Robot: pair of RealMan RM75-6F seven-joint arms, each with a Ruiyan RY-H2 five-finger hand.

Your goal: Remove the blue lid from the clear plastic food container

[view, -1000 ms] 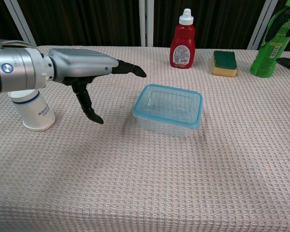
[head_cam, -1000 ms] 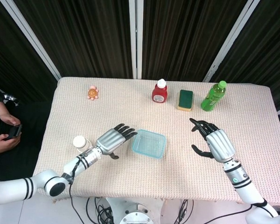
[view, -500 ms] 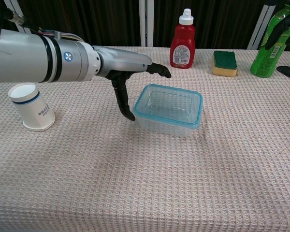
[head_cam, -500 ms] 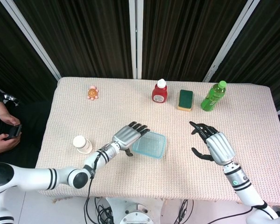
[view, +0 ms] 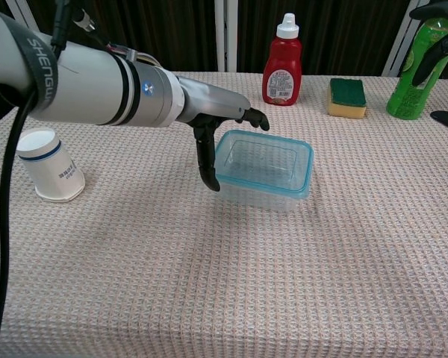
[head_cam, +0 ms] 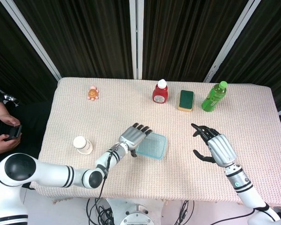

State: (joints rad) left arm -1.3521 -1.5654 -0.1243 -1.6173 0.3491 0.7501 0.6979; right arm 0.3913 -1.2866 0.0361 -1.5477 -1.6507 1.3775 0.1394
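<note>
The clear plastic food container (head_cam: 152, 146) (view: 263, 172) sits near the table's middle with its blue-rimmed lid (view: 265, 159) on top. My left hand (head_cam: 132, 138) (view: 212, 124) is at the container's left end, fingers spread over the lid's edge and thumb hanging down beside the left wall; it holds nothing. My right hand (head_cam: 215, 146) hovers open to the right of the container, well apart from it. Only its dark fingertips (view: 431, 30) show at the right border of the chest view.
A white cup (head_cam: 82, 145) (view: 48, 164) stands to the left. Along the back are a red sauce bottle (head_cam: 160, 92) (view: 281, 63), a green-and-yellow sponge (head_cam: 186, 100) (view: 347, 98), a green drink bottle (head_cam: 213, 96) (view: 415, 74) and a small orange toy (head_cam: 92, 93).
My left hand has moved right, from beside the cup to the container's left end, its fingers now over the lid edge. My right hand has barely moved.
</note>
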